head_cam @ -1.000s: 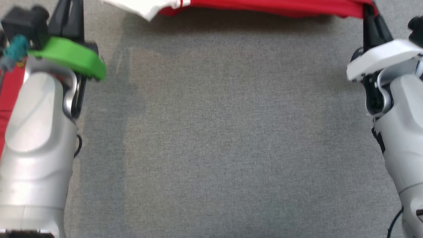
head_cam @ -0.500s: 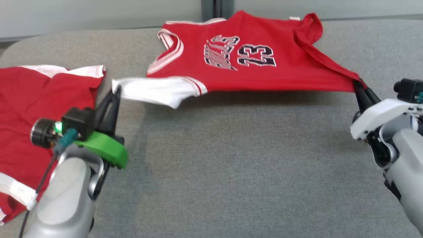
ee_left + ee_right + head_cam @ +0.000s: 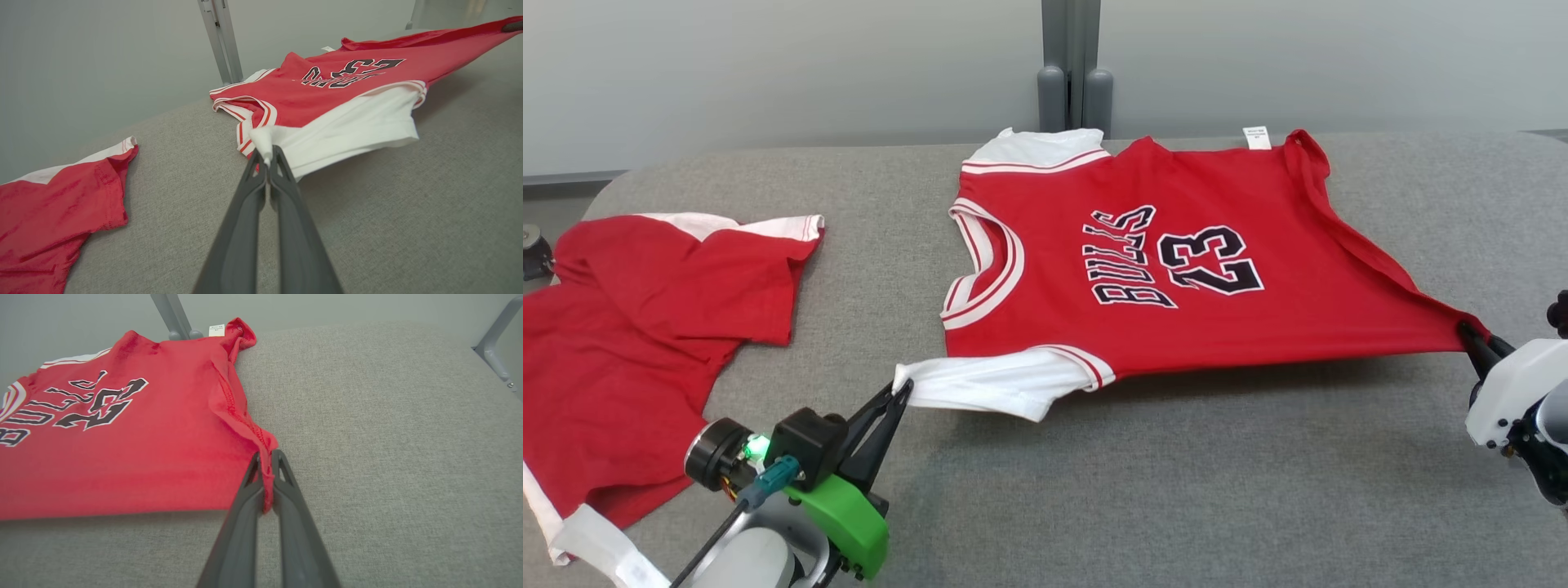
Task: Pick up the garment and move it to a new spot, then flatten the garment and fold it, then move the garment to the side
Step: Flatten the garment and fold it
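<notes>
Your left claw (image 3: 901,392) and right claw (image 3: 1467,332) each pinch a corner of the shirt (image 3: 1176,327).
Pull too hard and a thin corner may slip out.

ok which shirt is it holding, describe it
On the grey table, look mid-table, before the grey post. The jersey there is pinched by the left gripper at its white sleeve and the right gripper at its hem. Unlike the red shirt at left, it reads BULLS 23.
</notes>
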`<state>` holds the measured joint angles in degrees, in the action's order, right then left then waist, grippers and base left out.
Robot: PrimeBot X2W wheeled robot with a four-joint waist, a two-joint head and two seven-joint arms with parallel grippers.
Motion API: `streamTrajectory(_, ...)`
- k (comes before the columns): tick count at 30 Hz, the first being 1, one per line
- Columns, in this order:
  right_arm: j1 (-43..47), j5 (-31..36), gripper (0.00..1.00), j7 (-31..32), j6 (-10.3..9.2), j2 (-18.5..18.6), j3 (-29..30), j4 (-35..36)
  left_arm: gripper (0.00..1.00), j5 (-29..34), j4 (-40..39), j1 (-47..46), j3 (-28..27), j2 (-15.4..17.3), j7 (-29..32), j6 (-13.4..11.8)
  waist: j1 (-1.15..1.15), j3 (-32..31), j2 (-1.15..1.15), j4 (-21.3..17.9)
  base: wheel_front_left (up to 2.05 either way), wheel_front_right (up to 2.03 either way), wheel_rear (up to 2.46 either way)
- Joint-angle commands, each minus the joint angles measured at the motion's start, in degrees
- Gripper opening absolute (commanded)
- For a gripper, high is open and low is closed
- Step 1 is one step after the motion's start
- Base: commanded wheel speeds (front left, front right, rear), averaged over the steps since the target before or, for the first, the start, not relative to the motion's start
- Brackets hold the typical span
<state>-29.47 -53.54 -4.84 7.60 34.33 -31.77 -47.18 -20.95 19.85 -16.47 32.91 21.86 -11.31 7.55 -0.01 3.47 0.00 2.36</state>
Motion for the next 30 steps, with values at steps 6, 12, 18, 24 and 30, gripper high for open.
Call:
streamTrajectory(6, 4.39, -3.97, 0.00, 5.23, -0.21, 5.63, -3.19, 4.98, 0.00, -2.59, -5.97, 5.53, 1.88, 4.14, 3.29, -0.23, 0.01, -1.73, 0.00, -0.81, 0.00, 0.00, 0.00)
streamTrajectory(12, 8.82, -8.40, 0.00, 8.99, -0.20, 10.20, -5.43, 11.94, 0.00, -4.17, -12.30, 10.99, 2.96, 6.45, 6.23, -0.77, 0.01, -3.30, 0.00, -1.84, 0.00, 0.00, 0.00)
streamTrajectory(18, 13.68, -15.78, 0.00, 16.96, -0.17, 14.63, -6.82, 21.13, 0.00, -4.60, -18.74, 14.93, 3.35, 8.64, 9.81, -2.92, 0.01, -3.41, 0.00, -2.42, 0.00, 0.00, 0.00)
streamTrajectory(24, 13.58, -15.78, 0.00, 20.89, -0.17, 17.09, -7.19, 24.81, 0.00, -3.79, -20.86, 13.01, 2.68, 9.69, 11.05, -4.07, 0.01, -1.90, 0.00, -2.87, 0.00, 0.00, 0.00)
streamTrajectory(30, 9.43, -14.15, 0.00, 25.12, -0.17, 16.30, -6.28, 23.94, 0.00, -2.16, -19.78, 7.50, 2.37, 9.85, 12.38, -3.52, 0.01, 0.76, 0.00, -3.28, 0.00, 0.00, 0.00)
